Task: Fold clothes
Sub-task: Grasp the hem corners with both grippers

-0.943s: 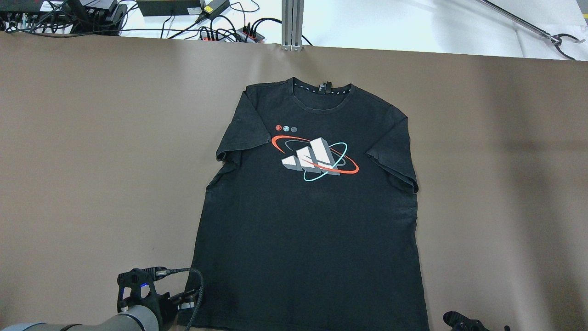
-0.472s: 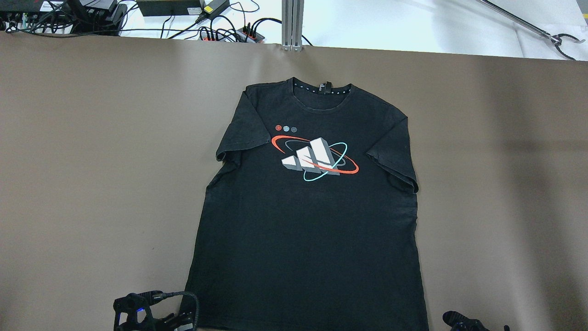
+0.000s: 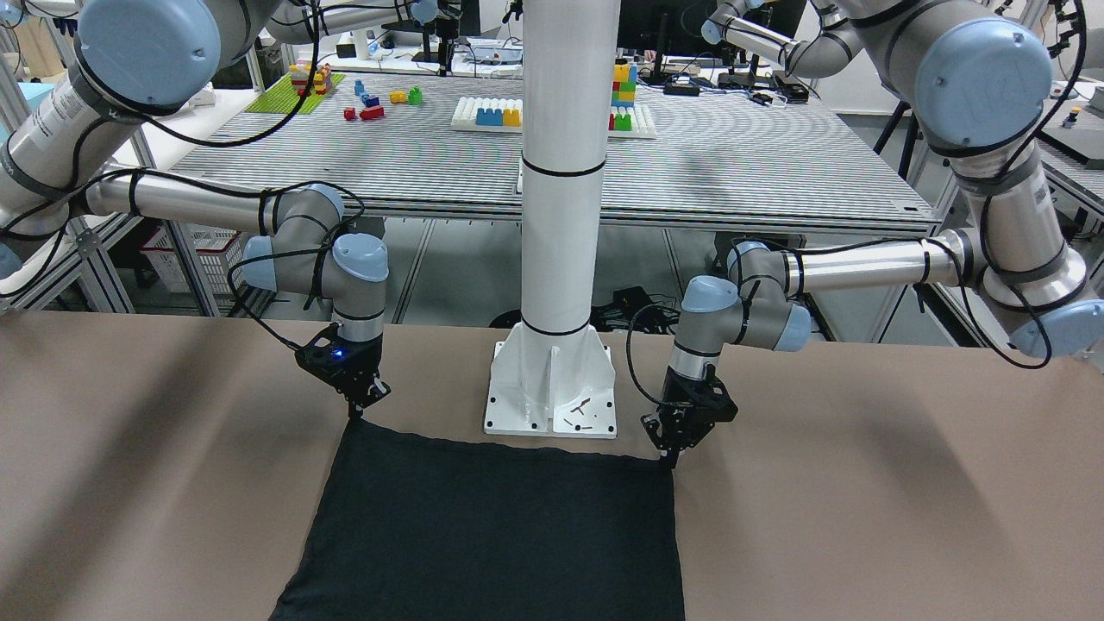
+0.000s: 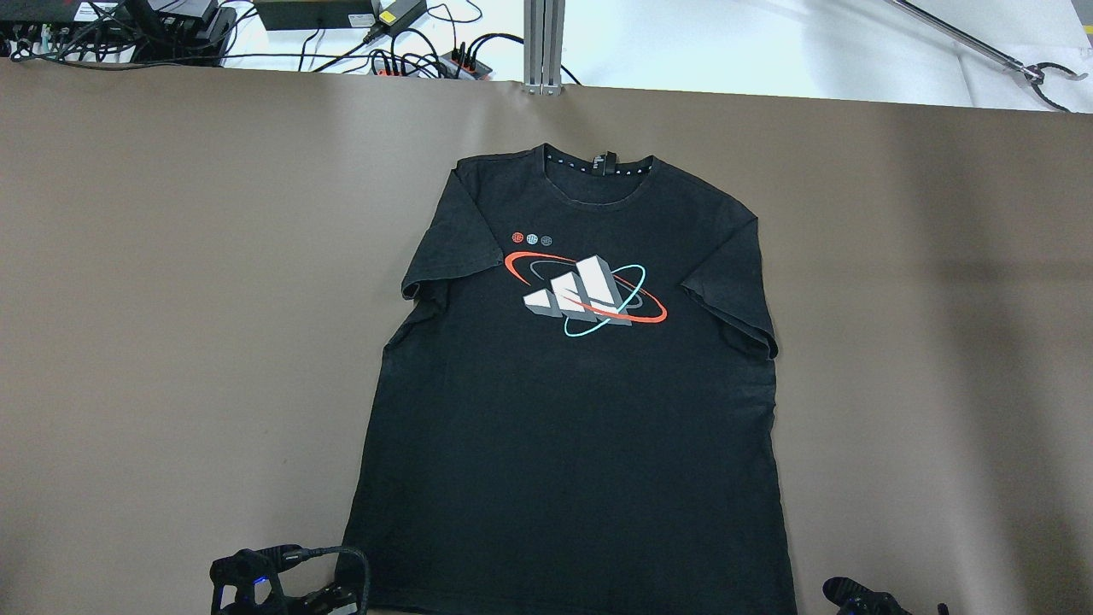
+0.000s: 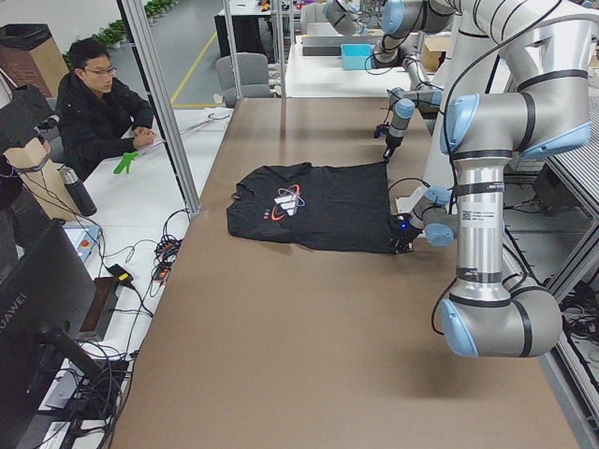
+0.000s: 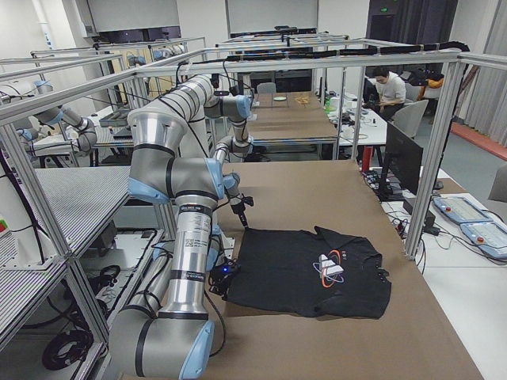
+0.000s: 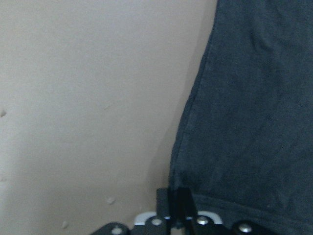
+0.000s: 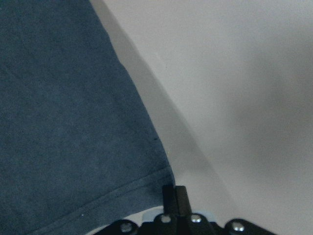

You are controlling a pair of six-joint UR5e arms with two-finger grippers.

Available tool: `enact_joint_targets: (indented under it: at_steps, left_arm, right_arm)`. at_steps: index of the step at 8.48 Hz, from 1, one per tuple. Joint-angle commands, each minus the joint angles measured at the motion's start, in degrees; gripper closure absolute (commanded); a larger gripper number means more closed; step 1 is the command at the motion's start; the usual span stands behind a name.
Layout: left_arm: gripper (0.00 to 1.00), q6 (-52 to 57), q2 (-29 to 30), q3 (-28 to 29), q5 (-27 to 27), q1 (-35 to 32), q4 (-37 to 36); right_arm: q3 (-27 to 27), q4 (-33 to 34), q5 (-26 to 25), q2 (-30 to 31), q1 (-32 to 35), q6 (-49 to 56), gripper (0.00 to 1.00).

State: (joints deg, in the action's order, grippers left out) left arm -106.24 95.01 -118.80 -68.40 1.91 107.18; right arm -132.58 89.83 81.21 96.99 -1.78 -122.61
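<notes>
The clothes are one black T-shirt with a white, red and teal chest print. It lies flat, print up, collar at the far side. It also shows in the front view. My left gripper is closing on one hem corner; the left wrist view shows its fingers at that corner. My right gripper is shut on the other hem corner, its fingers pressed together over the hem.
The white post's base plate stands just behind the hem, between both grippers. Cables and power strips lie beyond the table's far edge, beside an aluminium post. A seated person is off the far side.
My left arm has drawn back toward the robot, and the hem corner on that side has stayed in place. The right gripper has not visibly moved.
</notes>
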Motion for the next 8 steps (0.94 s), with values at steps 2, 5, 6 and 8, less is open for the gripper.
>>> enact_joint_targets:
  at_steps: [2, 5, 6, 8]
  left_arm:
    - [1.00, 0.0, -0.3, -3.6, -1.2, 0.1, -4.0]
    - [1.00, -4.2, -0.3, -11.0, -2.4, 3.7, -9.7]
    - [1.00, -4.3, -0.2, -12.0, -2.2, 3.7, -9.9]
    - [1.00, -1.2, 3.8, -12.6, -3.0, -1.0, -10.2]
  right_arm:
    - [-1.3, 0.0, 0.0, 0.1, 0.4, 0.3, 1.00]
    - [-3.4, 0.2, 0.1, 1.2, 0.8, 5.8, 1.00]
    - [-4.6, 0.2, 0.2, 1.6, 1.0, 6.0, 1.00]
    - [-4.1, 0.3, 1.3, -3.2, 5.6, 15.0, 1.00]
